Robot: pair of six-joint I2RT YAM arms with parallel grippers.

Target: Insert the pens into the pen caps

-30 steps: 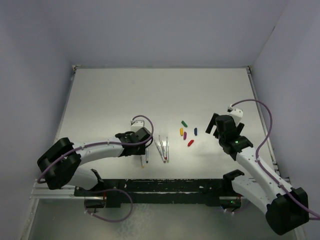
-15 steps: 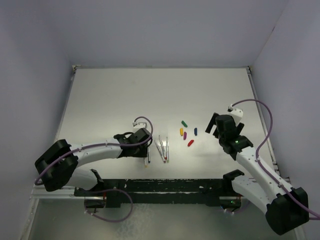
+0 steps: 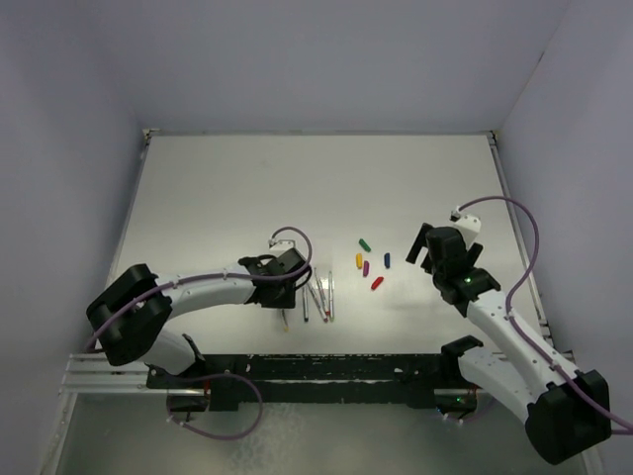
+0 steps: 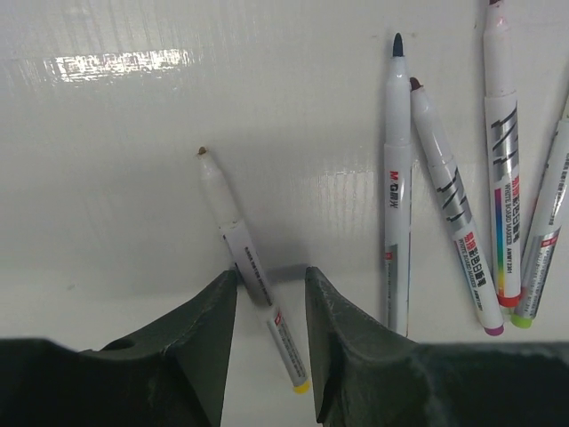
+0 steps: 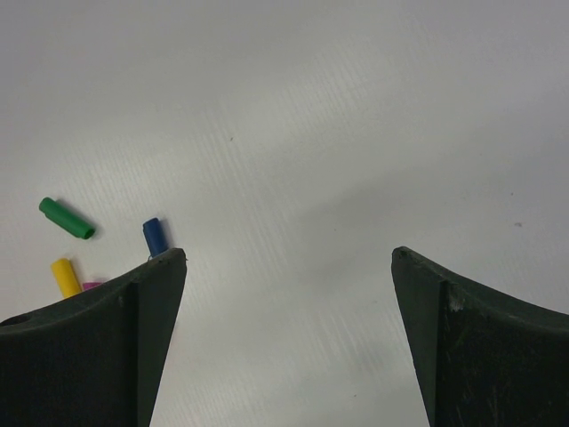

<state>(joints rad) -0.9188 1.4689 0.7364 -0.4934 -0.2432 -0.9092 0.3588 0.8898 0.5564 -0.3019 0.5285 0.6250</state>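
One pen (image 4: 233, 238) with a yellow end lies on the worktop (image 4: 133, 160) between my left fingers (image 4: 204, 338), which are partly spread around it and not pinching. Four other pens (image 4: 397, 160) lie just beside it. My right fingers (image 5: 133, 320) stand wide apart near the pen caps (image 5: 67, 219).

On your bench (image 3: 218, 198), one pen (image 4: 233, 236) lies between the left hand's (image 4: 271, 276) fingers. Four more pens (image 4: 397, 178) lie just right of it, and the caps (image 3: 366, 268) farther right, left of the right hand (image 3: 420, 247).

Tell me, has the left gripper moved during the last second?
Yes. The left gripper has shifted rightward, closer to the pen caps, which stayed put.
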